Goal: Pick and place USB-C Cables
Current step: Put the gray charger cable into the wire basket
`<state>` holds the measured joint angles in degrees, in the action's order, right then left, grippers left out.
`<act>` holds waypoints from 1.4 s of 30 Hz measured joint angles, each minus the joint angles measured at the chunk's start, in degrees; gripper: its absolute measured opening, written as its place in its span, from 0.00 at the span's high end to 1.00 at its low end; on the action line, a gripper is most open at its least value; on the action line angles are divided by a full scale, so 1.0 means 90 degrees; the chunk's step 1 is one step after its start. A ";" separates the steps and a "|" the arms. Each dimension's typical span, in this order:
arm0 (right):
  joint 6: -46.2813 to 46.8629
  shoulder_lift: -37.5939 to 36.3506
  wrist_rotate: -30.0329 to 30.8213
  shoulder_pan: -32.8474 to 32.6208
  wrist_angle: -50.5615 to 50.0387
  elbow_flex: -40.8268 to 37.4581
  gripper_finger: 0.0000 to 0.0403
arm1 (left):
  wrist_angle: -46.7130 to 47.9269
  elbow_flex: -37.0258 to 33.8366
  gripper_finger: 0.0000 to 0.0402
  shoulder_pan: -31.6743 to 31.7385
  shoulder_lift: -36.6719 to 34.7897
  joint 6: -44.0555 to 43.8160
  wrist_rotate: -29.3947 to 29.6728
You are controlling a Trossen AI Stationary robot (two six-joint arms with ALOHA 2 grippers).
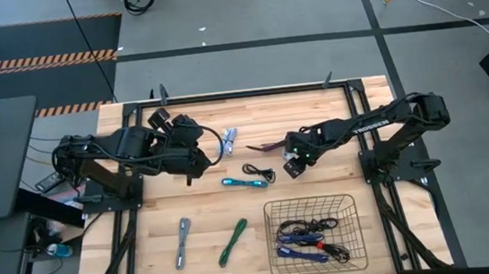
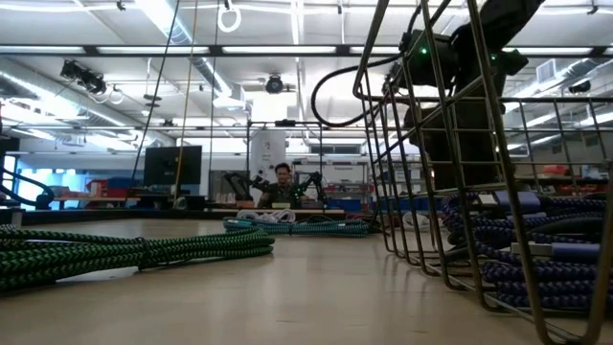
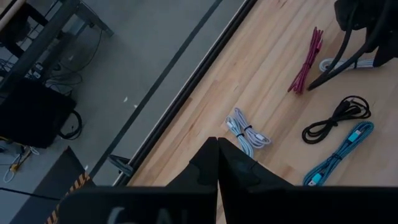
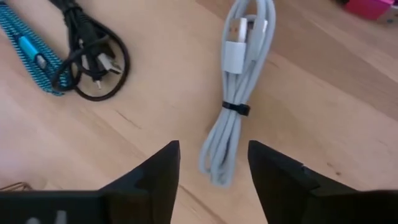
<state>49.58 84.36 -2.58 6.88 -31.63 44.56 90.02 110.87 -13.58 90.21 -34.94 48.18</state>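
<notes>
A white USB-C cable bundle (image 4: 239,93), tied at its middle with a black band, lies flat on the wooden table (image 1: 153,218). My right gripper (image 4: 213,168) (image 1: 294,164) hangs over it, open, pointing steeply down, one finger on each side of the bundle's looped end, touching nothing. Near it lie a black cable (image 4: 93,62) (image 1: 259,172), a teal cable (image 1: 244,183), a dark red cable (image 3: 306,61) and a silver-grey cable (image 3: 247,132) (image 1: 229,140). My left gripper (image 3: 217,162) (image 1: 197,159) waits shut above the table's far left, holding nothing.
A gold-brown wire basket (image 1: 312,234) stands at the near right with blue, purple, red and black cables inside. A grey cable (image 1: 183,242) and a green cable (image 1: 233,242) lie on the near left of the table. A person sits far off in the room (image 2: 282,182).
</notes>
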 joint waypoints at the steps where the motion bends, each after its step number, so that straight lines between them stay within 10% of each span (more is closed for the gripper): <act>1: 0.0000 0.0000 -0.0001 0.0013 0.0060 -0.0047 0.49 | 0.0000 0.0000 0.99 0.0000 0.0000 -0.0003 0.0000; 18: 0.0332 -0.0023 -0.0049 0.0055 0.1054 -0.0862 0.49 | 0.0000 0.0000 0.99 0.0000 0.0000 0.0000 0.0002; 28: 0.0342 -0.0015 -0.0117 0.0067 0.1066 -0.0921 0.94 | 0.0000 0.0000 0.99 0.0000 0.0000 -0.0046 0.0000; 42: -0.1067 0.0007 -0.1012 -0.0204 0.0427 0.0916 0.95 | 0.0000 0.0000 0.99 0.0002 0.0000 -0.0051 0.0002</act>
<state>39.98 84.42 -11.69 5.05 -27.79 52.81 90.02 110.87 -13.56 90.21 -35.40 48.21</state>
